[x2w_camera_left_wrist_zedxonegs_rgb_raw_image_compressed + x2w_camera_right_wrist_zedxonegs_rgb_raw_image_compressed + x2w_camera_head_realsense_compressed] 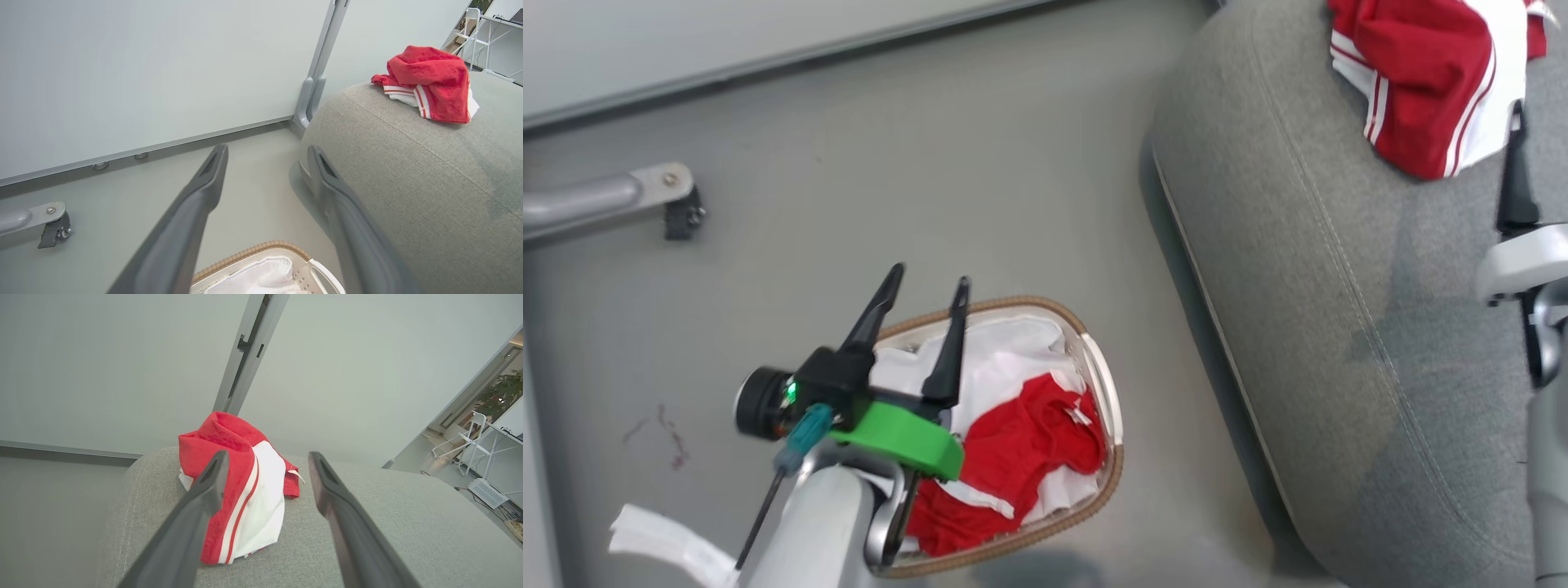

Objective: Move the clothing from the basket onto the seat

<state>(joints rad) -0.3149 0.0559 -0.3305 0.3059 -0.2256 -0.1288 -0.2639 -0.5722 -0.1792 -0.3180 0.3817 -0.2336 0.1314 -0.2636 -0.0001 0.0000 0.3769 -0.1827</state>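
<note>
Head view: the left gripper [930, 276] hangs wide open, empty, above the basket [1116, 425], which holds a red garment [1021, 449]; another garment [1429, 73] lies on the seat [1298, 286]; left wrist view: its fingers [204, 183] grip nothing; right wrist view: the right gripper [267, 457] gapes empty just beside the seat's garment.

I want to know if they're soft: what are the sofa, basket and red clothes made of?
Sofa: grey woven fabric, matt, stitched seam. Basket: probably white plastic, brown woven rim, white cloth liner. Garment on the sofa and garment in the basket: soft red fabric, probably; both crumple.
</note>
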